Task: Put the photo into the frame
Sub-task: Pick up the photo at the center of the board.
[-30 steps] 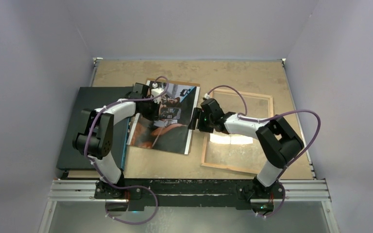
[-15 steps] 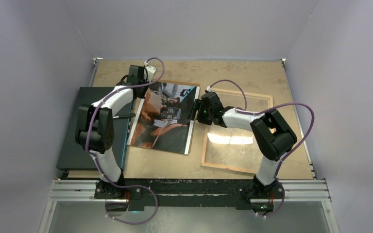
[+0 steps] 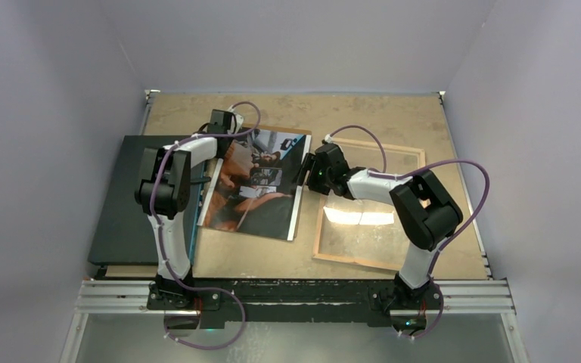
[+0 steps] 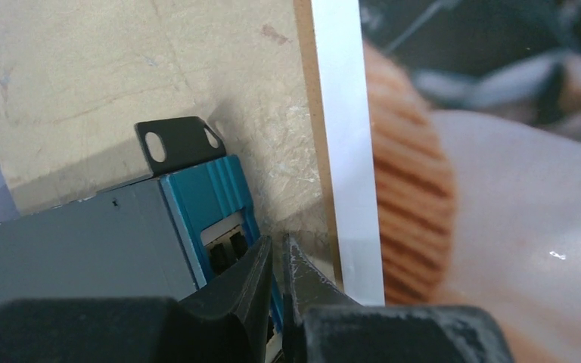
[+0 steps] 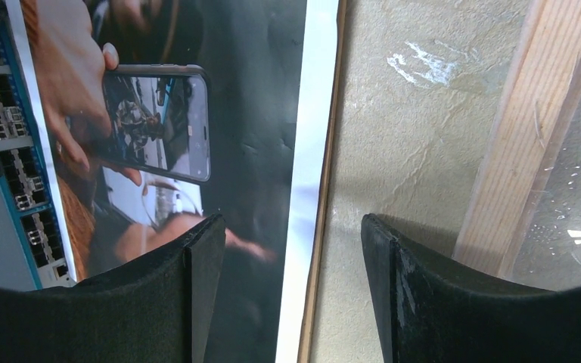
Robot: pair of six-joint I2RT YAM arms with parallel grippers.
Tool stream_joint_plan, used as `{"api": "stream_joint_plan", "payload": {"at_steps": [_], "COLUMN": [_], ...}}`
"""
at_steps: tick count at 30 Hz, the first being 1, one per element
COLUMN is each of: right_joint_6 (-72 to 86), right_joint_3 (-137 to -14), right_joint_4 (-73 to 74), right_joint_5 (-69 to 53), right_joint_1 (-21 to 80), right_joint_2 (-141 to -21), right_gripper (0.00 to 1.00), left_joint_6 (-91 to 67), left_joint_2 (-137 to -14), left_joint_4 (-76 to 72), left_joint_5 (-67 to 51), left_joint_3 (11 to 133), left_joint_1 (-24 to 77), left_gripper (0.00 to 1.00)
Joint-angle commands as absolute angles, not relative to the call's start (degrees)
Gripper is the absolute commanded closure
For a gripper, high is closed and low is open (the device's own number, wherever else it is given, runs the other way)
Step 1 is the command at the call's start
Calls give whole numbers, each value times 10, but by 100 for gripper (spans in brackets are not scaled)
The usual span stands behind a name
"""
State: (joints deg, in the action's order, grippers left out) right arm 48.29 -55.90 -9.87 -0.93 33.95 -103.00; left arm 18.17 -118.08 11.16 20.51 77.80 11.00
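Half over the photo's [image 5: 257,113] edge, right hand [image 5: 291,227] gapes empty; left hand [image 4: 276,246] sits nearly closed, empty.

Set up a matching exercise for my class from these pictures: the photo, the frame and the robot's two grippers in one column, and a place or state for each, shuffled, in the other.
Column 1
1. the photo
2. the frame
3. left gripper
4. right gripper

Column 2
A. light wood rails, lying to the right of the print, no print in it
B. open, one finger on either side of the print's white right edge
C. flat on the table, picture side up
D. all but shut, holding nothing, by the print's left edge

Pairs: 1-C, 2-A, 3-D, 4-B
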Motion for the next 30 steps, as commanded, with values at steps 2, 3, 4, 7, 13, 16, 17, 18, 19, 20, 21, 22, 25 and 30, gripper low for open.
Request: {"api": "stream_joint_plan", "payload": {"at_steps": [2,3,4,7,13,16,17,18,19,20,21,22,25,30], "right_joint_6": [497,497,497,498,506,510,512,514,516,517,518,517,514,510], "right_joint_3": [-551,-550,-549,-544,-539,-536,-534,-531,-530,-531,-531,-532,-530,-530], "right_joint_4": [-113,-115,-119,-130,-142,-146,-149,-153,-155,-155,-154,-153,-147,-143], "right_joint_5": [-31,-35,-39,-45,-45,-48,-51,-54,-57,-58,-59,-57,-52,-49], "right_joint_1": [337,337,336,337,337,337,337,337,337,338,338,338,338,343], "right_joint_2": [-1033,-1035,-1035,-1036,-1034,-1030,-1029,-1028,-1027,-1026,-1025,-1023,-1017,-1009], "right_gripper": [31,31,31,32,33,34,34,34,34,35,35,35,35,36], "left_joint_6": [167,164,163,157,142,136,135,133,132,130,129,128,124,120], "left_joint_2": [-1166,-1162,-1159,-1147,-1135,-1130,-1129,-1127,-1126,-1124,-1122,-1120,-1112,-1105], "left_joint_4": [114,117,120,124,136,138,140,141,141,141,143,143,145,142], "left_joint_5": [170,166,161,144,123,116,113,110,108,105,104,104,98,91], "left_joint_3": [782,779,776,762,747,740,739,738,735,733,731,729,722,710], "left_joint_1": [111,112,114,118,122,124,124,124,124,125,126,125,125,128], "left_gripper": [93,93,94,94,94,94,94,94,94,95,95,95,95,95]}}
